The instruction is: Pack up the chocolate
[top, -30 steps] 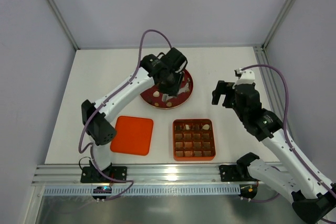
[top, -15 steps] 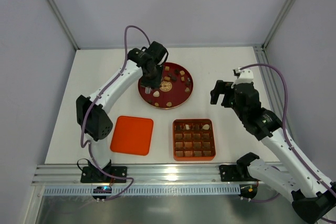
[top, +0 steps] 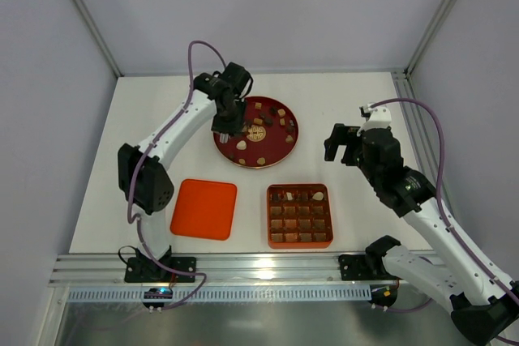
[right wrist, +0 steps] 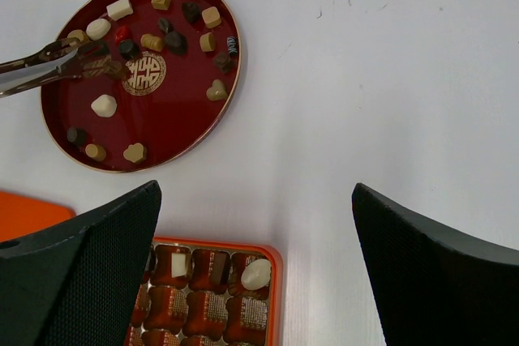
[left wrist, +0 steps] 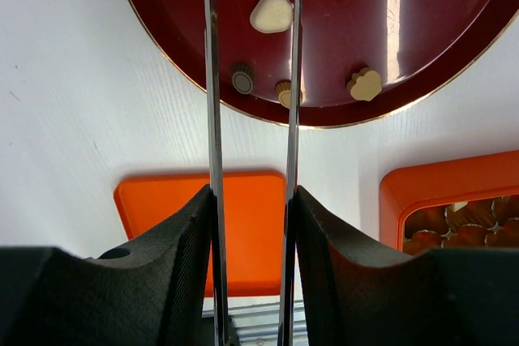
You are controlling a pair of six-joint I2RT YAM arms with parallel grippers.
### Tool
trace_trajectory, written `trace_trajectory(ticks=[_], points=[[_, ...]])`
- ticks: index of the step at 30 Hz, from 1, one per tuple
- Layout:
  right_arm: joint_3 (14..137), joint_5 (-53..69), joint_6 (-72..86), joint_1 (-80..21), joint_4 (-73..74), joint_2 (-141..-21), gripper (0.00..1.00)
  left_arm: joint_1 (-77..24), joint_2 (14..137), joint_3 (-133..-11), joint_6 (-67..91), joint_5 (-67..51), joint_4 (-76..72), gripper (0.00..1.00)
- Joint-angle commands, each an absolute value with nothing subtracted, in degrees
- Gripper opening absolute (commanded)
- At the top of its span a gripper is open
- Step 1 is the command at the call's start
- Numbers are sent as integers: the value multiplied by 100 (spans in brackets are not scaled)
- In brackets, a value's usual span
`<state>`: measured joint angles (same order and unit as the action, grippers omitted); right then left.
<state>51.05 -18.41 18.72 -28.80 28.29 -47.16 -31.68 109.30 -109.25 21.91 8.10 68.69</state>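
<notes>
Several chocolate pieces (top: 280, 123) lie on a round dark red plate (top: 272, 150). My left gripper (top: 229, 116) is over the plate's left part and is shut on metal tweezers (left wrist: 212, 79). Their tips (right wrist: 101, 66) reach in among the pieces near the gold emblem; I cannot tell whether they hold one. A cream piece (left wrist: 272, 12) lies between the blades in the left wrist view. The orange-red gridded tray (top: 300, 188) holds four pieces in its back row, including a cream oval (right wrist: 255, 273). My right gripper (top: 340, 145) is open and empty, right of the plate.
The flat orange-red lid (top: 204, 208) lies left of the tray, near the front edge. White table stretches right of the plate and tray (right wrist: 389, 119). A metal rail (top: 259, 269) runs along the near edge.
My left gripper has swung with the tweezers from over the plate's middle to over its left part. The right arm has hardly moved.
</notes>
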Motion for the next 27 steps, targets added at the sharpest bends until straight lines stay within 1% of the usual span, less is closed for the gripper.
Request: trace_trajectory(ticks=[1,27], points=[[5238,-1854,1846,-2883,2680,-4685,100,-3085,11030,-11101,2039,555,6601,42],[5247,-1969,1837,-2874,2742,-4650,100,-2927,11523,-11285,1854,211,6574,41]])
